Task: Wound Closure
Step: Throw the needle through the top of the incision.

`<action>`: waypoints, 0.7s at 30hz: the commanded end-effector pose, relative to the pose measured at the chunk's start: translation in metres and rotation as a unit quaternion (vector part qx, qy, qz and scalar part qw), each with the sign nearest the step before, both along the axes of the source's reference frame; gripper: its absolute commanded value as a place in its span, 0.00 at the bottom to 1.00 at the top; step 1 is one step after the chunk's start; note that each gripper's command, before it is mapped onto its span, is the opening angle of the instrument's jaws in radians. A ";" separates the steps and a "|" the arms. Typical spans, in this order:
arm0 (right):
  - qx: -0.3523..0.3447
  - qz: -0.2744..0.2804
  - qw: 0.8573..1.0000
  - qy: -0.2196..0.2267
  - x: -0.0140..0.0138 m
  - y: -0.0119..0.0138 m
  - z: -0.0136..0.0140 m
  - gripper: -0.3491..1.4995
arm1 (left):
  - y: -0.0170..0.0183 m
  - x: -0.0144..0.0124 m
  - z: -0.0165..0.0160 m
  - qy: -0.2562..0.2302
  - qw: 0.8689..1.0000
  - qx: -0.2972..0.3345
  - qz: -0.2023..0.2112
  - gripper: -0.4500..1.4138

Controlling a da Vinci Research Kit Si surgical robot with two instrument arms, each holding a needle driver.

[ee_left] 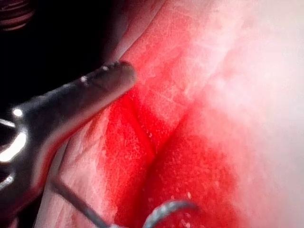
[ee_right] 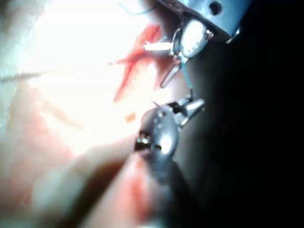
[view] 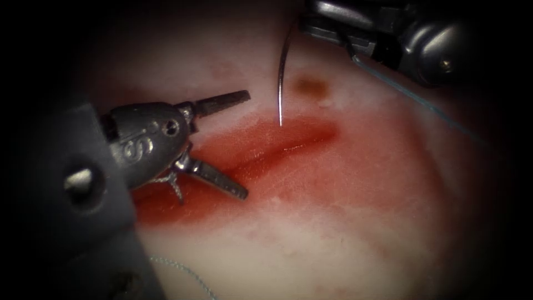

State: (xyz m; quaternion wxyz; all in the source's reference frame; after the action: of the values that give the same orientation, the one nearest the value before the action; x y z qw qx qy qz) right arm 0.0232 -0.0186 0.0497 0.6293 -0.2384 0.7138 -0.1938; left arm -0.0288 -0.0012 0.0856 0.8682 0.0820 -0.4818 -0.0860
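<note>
Needle (view: 282,78) hangs upright, tip down, gripped by right tool (view: 311,25); left tool (view: 233,144) gapes empty.

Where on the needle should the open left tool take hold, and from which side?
On the bare mid-curve of the needle, coming from its left. The right tool holds the top end, the tip hangs free above the cut, and the left tool is open, holding nothing.

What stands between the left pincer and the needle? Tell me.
Nothing visible. The left pincer is open over the cut, holding nothing; the needle hangs from the right pincer, tip just above the tissue.
</note>
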 end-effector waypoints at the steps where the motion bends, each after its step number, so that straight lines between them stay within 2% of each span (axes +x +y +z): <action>1: 0.002 0.013 1.000 -0.003 0.0006 0.0011 -0.0006 0.07 | 0.0011 -0.0005 -0.0003 0.009 1.000 -0.006 -0.013 0.54; 3: 0.005 0.013 1.000 -0.005 0.0001 0.0013 -0.0008 0.07 | 0.0010 -0.0007 -0.0003 0.016 0.999 -0.025 -0.022 0.51; 5: 0.007 0.017 1.000 -0.007 -0.0005 0.0014 -0.0010 0.07 | 0.0005 -0.0009 -0.0009 0.018 0.999 -0.040 -0.020 0.44; 7: 0.008 0.024 1.000 -0.010 -0.0006 0.0015 -0.0009 0.07 | 0.0000 -0.0011 -0.0013 0.020 0.999 -0.040 -0.025 0.31; 8: 0.008 0.027 1.000 -0.013 -0.0006 0.0015 -0.0009 0.07 | -0.0002 -0.0012 -0.0014 0.022 0.999 -0.041 -0.028 0.27; 11: 0.008 0.030 0.999 -0.015 -0.0005 0.0016 -0.0008 0.07 | -0.0006 -0.0017 -0.0010 0.028 0.998 -0.046 -0.038 0.31; 12: 0.008 0.031 0.999 -0.015 -0.0005 0.0016 -0.0008 0.07 | -0.0008 -0.0018 -0.0008 0.028 0.998 -0.046 -0.036 0.29; 14: 0.008 0.035 0.999 -0.018 -0.0005 0.0016 -0.0008 0.06 | -0.0012 -0.0019 -0.0005 0.024 0.998 -0.042 -0.028 0.19; 16: 0.008 0.039 0.999 -0.020 -0.0005 0.0015 -0.0008 0.06 | -0.0016 -0.0019 -0.0002 0.026 0.999 -0.022 -0.037 0.00; 21: 0.017 0.044 0.999 -0.023 -0.0004 0.0015 -0.0008 0.05 | -0.0010 -0.0020 0.0007 0.035 0.998 -0.014 -0.052 0.00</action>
State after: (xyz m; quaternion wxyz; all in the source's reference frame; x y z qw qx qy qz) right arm 0.0216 -0.0180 0.0494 0.6606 -0.2534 0.6887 -0.1582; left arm -0.0305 -0.0031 0.0868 0.8806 0.0443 -0.4542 -0.1276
